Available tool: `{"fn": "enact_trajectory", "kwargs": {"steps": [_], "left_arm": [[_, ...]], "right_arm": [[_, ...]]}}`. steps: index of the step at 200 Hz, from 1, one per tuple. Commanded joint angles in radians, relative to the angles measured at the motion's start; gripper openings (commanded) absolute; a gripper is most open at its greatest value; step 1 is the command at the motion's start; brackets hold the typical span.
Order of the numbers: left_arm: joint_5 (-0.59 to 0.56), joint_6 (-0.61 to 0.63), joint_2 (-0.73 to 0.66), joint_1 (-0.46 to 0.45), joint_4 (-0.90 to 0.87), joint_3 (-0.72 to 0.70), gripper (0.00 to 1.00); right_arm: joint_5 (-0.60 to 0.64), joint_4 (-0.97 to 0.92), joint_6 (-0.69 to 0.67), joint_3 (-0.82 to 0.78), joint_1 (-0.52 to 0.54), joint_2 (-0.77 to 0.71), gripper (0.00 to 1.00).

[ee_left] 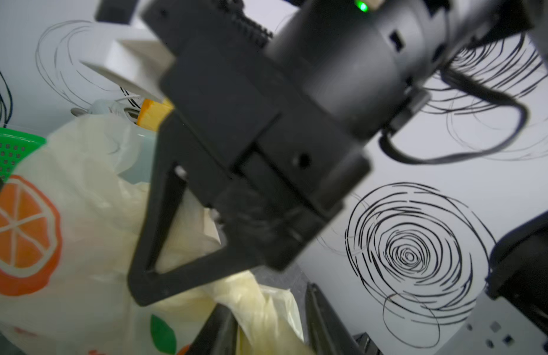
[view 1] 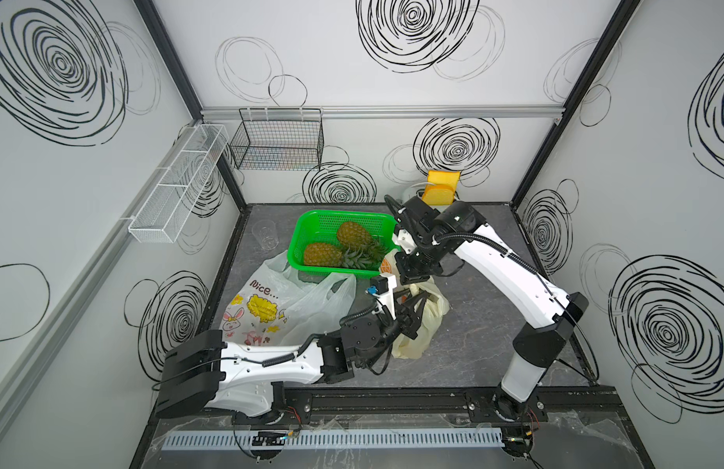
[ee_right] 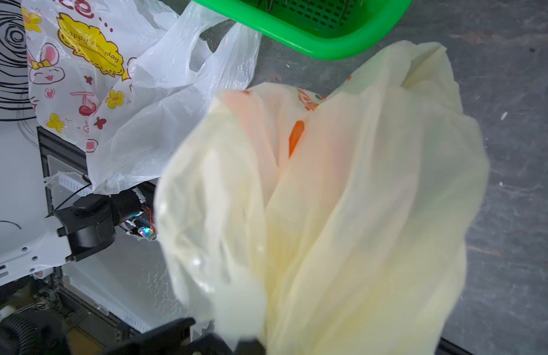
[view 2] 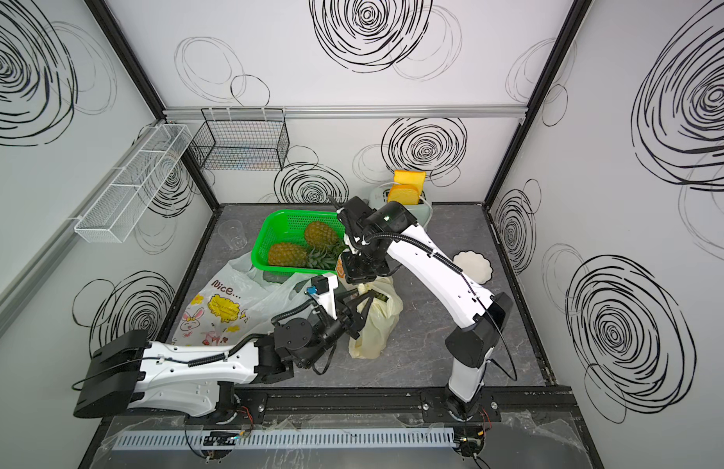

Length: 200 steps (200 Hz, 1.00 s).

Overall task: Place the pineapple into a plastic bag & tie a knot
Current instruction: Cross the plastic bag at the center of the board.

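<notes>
A pale yellow plastic bag [view 1: 417, 337] [view 2: 372, 333] with orange-slice prints stands at mid table. My right gripper [view 1: 412, 280] [view 2: 362, 280] is shut on its gathered top [ee_right: 358, 215] from above. My left gripper [view 1: 415, 310] [ee_left: 272, 332] is open beside it, and a twisted strand of the bag [ee_left: 260, 307] lies between its spread fingers. Something dark green shows in the bag's mouth [view 2: 378, 298]. Two pineapples [view 1: 354, 235] [view 1: 321, 255] lie in the green basket [view 1: 307, 227] behind the bag.
A white printed plastic bag [view 1: 271, 308] [ee_right: 113, 92] lies flat to the left of the yellow one. A clear cup [view 1: 266, 234] stands at the far left, a toaster with bread [view 1: 439, 191] at the back, and a white plate [view 2: 472, 266] to the right.
</notes>
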Motion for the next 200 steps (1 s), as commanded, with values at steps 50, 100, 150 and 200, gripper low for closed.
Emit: {"fn": "enact_trajectory", "kwargs": {"steps": [50, 100, 150, 200], "left_arm": [[0.232, 0.231, -0.417, -0.079, -0.292, -0.027, 0.68], [0.027, 0.026, -0.526, 0.065, -0.710, 0.093, 0.75], [0.514, -0.265, -0.341, 0.429, -0.885, 0.238, 0.77], [0.650, -0.384, -0.230, 0.493, -0.794, 0.243, 0.77]], "right_arm": [[-0.028, 0.316, -0.083, -0.121, 0.016, -0.061, 0.00], [-0.047, 0.369, -0.089, -0.197, 0.016, -0.133, 0.00], [-0.067, 0.439, -0.096, -0.338, 0.025, -0.229, 0.00], [-0.085, 0.479, -0.084, -0.411, 0.037, -0.286, 0.09]]}}
